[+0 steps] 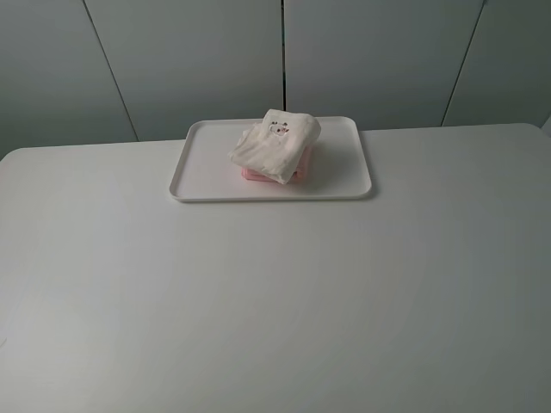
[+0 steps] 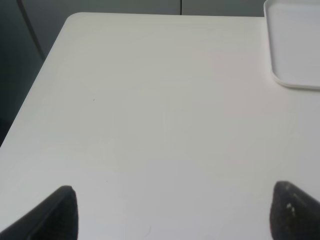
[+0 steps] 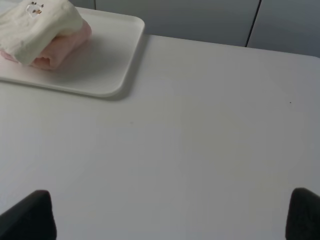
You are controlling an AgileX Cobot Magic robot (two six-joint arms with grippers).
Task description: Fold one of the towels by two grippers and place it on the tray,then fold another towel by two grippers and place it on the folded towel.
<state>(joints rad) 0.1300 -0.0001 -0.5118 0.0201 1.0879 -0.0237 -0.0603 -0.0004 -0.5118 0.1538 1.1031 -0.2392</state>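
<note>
The right gripper [image 3: 170,217] hangs over the bare table [image 3: 210,140], its 2 fingertips [image 3: 30,215] wide apart. Ahead of it, the cream-white towel [image 3: 40,22] lies on the pink towel [image 3: 60,47] in the tray [image 3: 115,55].

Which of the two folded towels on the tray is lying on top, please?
The cream-white towel is on top, marked by a small dark print; the pink towel sits beneath it on the tray, only its edge peeking out.
</note>
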